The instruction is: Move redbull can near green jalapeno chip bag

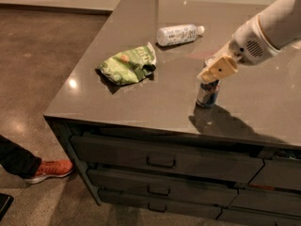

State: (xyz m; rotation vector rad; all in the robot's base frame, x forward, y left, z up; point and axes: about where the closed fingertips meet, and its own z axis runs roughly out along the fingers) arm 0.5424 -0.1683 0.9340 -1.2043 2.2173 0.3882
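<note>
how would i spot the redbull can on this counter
On the grey counter, look right of the green jalapeno chip bag. The redbull can stands upright between the gripper's fingers, slim and blue-silver, unlike the white bottle lying down.

Nothing can be read as a word, brand or number. The green jalapeno chip bag (126, 65), lying crumpled on the tabletop (155, 98), carries pale lettering and a small orange spot, but no letters can be made out. The white bottle (178, 34), on its side beyond the bag, has a label of fine dark print, also unreadable. The redbull can (207, 94) stands upright and shows blue, silver and red patches, with no legible logo. The tool's fingers are around the can's upper part; the white housing behind it shows only a slotted grille.
</note>
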